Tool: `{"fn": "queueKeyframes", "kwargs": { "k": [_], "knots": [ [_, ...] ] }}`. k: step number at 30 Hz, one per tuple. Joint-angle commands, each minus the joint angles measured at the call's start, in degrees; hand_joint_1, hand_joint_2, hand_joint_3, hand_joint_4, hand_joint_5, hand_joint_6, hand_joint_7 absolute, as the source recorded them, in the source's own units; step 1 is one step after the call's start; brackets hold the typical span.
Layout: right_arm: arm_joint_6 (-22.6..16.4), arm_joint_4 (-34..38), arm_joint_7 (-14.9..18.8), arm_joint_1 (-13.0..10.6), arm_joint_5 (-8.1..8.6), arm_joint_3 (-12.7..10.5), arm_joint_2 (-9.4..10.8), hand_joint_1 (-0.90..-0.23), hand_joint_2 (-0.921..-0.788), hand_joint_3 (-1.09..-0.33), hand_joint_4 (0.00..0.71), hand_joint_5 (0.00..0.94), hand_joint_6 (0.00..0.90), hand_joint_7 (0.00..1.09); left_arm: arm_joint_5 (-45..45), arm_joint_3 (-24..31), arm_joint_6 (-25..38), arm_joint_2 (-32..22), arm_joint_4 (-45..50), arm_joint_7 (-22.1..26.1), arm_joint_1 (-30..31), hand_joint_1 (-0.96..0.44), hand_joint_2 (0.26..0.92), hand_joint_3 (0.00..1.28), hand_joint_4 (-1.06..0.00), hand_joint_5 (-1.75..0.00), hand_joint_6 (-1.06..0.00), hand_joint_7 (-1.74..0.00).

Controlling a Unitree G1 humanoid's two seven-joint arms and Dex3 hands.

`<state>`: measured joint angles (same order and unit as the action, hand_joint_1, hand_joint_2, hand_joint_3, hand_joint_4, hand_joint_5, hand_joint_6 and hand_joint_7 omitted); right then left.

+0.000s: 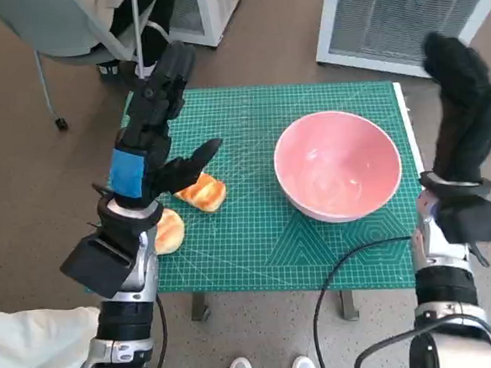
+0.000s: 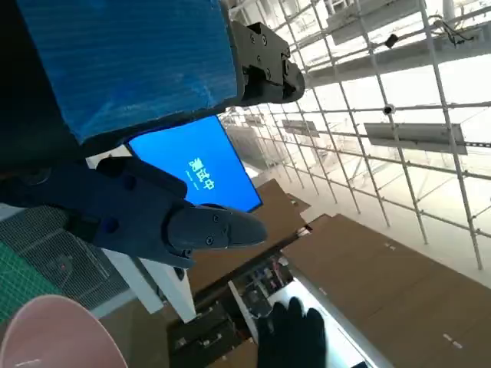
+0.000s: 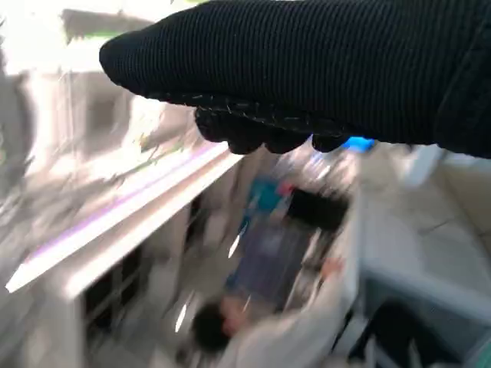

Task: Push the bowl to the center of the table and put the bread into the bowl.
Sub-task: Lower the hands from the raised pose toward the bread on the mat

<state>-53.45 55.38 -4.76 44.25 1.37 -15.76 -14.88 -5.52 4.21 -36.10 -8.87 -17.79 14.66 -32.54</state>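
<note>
The pink bowl [image 1: 338,165] sits on the green cutting mat [image 1: 266,241] that covers the worktop, right of the middle, with nothing inside it; two pieces of bread lie on the left part of the mat, one bread roll [image 1: 202,192] further in and a paler roll [image 1: 169,231] nearer the left edge, close to each other and well apart from the bowl. The left robot hand [image 1: 153,131] is raised above the left side of the worktop, its fingers stretched toward the far edge and its thumb pointing right over the roll further in; it holds nothing. The right robot hand [image 1: 463,105] is lifted beyond the worktop's right edge, near the bowl but not touching it; its gloved fingers [image 3: 261,136] curl slightly and hold nothing. A black cable [image 1: 344,265] runs over the near right part of the mat; the right wrist view is blurred, with a person [image 3: 253,322] dimly seen.
</note>
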Motion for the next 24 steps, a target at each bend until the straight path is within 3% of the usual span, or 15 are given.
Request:
{"fn": "queueKeyframes", "kwargs": {
  "k": [1,7,11,20,24],
  "knots": [
    [1.59,6.71,-3.39,0.28,-0.54,-0.85,-1.23,-0.503,-0.921,-0.819,0.364,0.007,0.003,0.76,-0.58,0.01,-0.12,-0.08,-0.18,0.18,-0.45,-0.44,0.921,0.27,-0.29,0.00,-0.26,-0.19],
    [4.28,12.66,-2.76,0.45,1.06,-1.78,-2.05,-0.505,-0.921,-0.816,0.331,0.001,0.001,0.75,-0.50,0.06,-0.03,-0.10,-0.10,0.08,-0.26,-0.45,0.921,0.27,-0.29,-0.01,-0.26,-0.18],
    [7.05,15.14,-2.17,0.36,1.66,-2.04,-2.11,-0.482,-0.921,-0.828,0.298,0.001,0.000,0.68,-0.31,0.08,-0.13,-0.08,-0.14,-0.08,-0.16,-0.45,0.921,0.27,-0.29,-0.01,-0.27,-0.18],
    [13.72,17.88,-0.12,0.22,4.04,-3.16,0.16,-0.463,-0.921,-0.842,0.280,0.000,-0.001,0.65,-0.21,0.22,-0.11,-0.18,-0.20,-0.19,-0.16,-0.45,0.921,0.28,-0.30,-0.01,-0.27,-0.18],
    [15.99,18.59,-0.08,0.18,4.31,-3.37,1.15,-0.443,-0.921,-0.850,0.278,0.001,0.000,0.65,-0.23,0.25,-0.04,-0.23,0.02,-0.19,-0.07,-0.45,0.921,0.28,-0.30,-0.01,-0.27,-0.18]
  ]
}}
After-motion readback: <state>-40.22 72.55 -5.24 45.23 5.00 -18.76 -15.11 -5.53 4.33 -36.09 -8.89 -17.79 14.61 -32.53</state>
